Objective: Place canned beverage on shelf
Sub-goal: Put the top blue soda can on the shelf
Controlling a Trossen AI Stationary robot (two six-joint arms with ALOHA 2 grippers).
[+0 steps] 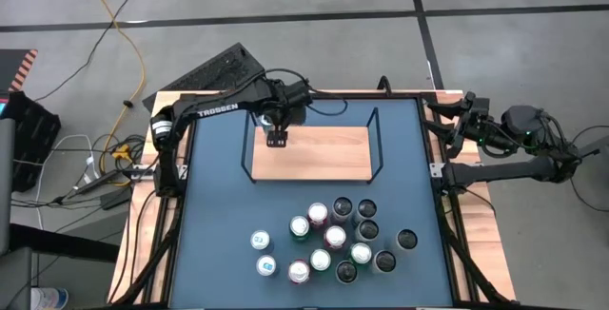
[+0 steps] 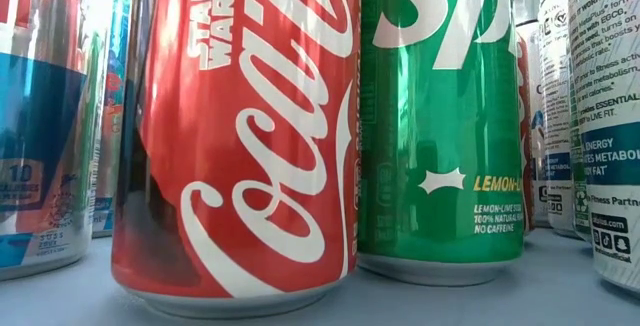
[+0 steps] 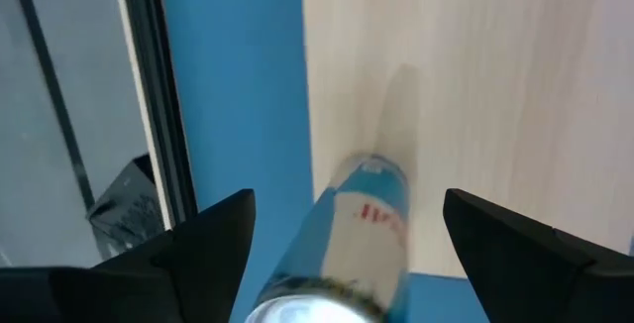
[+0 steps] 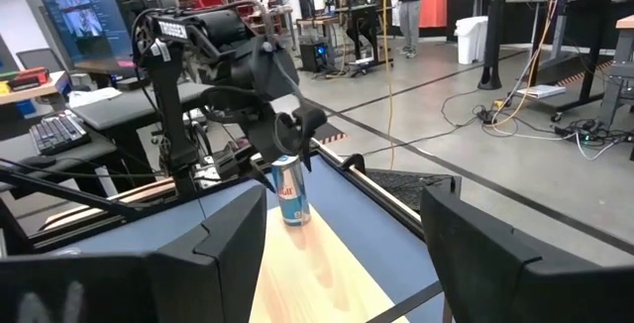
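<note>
A slim blue-and-silver can stands upright on its base on the light-wood shelf board, near the board's far left corner. The board has a thin black wire frame. My left gripper is open above the can's top. Its two fingers stand on either side of the can with a gap on each side. In the high view the left gripper hides part of the can. My right gripper is open and empty at the table's far right edge.
Several cans stand in a cluster on the blue tabletop near the front edge. Among them are a red cola can and a green lemon-lime can, close to the low camera. The rest of the shelf board is bare wood.
</note>
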